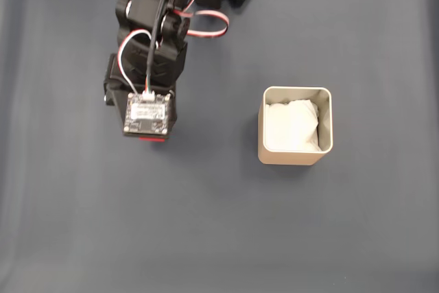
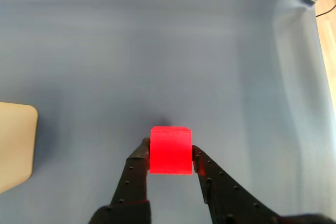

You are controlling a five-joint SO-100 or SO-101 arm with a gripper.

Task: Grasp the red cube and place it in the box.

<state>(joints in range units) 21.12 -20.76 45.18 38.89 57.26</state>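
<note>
Red cube (image 2: 170, 150): clamped between the two black fingers (image 2: 137, 169) of the gripper (image 2: 169, 153) in the wrist view, its sides pressed by both. Box (image 1: 295, 126): beige, white paper inside, standing on the dark blue worktop (image 1: 219, 224). In the fixed view the cube lies well left of the box, a red sliver under the arm (image 1: 154, 60).

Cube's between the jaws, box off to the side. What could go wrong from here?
1. The jaws touch only the lower rear part of the red cube, near the tips of the gripper; it may slip or pivot out on lifting.
2. In the fixed view the box has a narrow opening and stands well apart from the arm; a slightly off release could catch the rim, or bounce off the white paper.
</note>
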